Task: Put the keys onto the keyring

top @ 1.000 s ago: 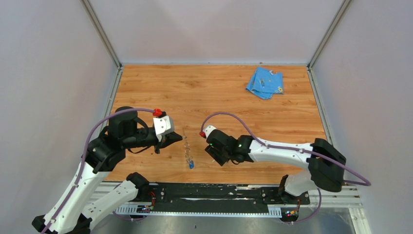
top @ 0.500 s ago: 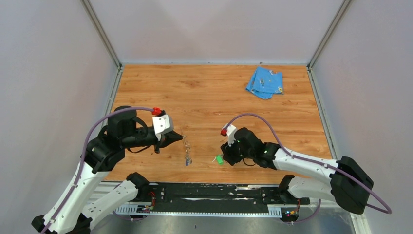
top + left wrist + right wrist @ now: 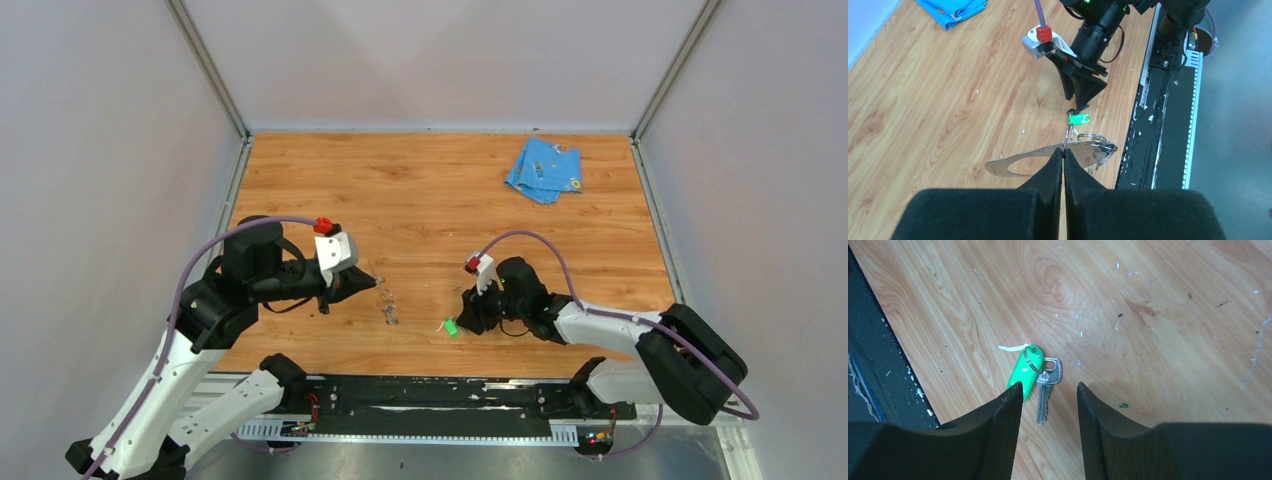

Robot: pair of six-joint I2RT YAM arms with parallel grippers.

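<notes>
Two end effectors, so what do we see each one carrying?

We see the left end effector [image 3: 1063,152] clenched on the keyring [image 3: 1083,148], with the thin grey band pinched between its fingertips and held above the table [image 3: 420,200]. Small rings [image 3: 1091,137] hang from the band just past those fingertips. We cannot tell whether the blue key is among them. The right end effector [image 3: 1049,387] grasps nothing. Its jaws stand apart, low over the green key [image 3: 1023,371].

Where does that key lie for us?

It lies flat on the wood near the front edge, close to the black rail [image 3: 430,395] and to the right of the keyring, apart from it. Its metal blade lies in the gap between the fingers and its green head sits beside one finger. We cannot tell whether that finger touches it.

And the rest of the table and the room?

We see a light-blue cloth [image 3: 543,170] crumpled near the far right corner, well apart from both arms. Pale walls close in three sides.

What differs from a second ago?

Then the right arm reached toward the keyring and we saw no green key. It has since swung right and dropped over that key. A blue key hung below the band then, but now we find no blue there from above. The left arm and the cloth are where they were.
</notes>
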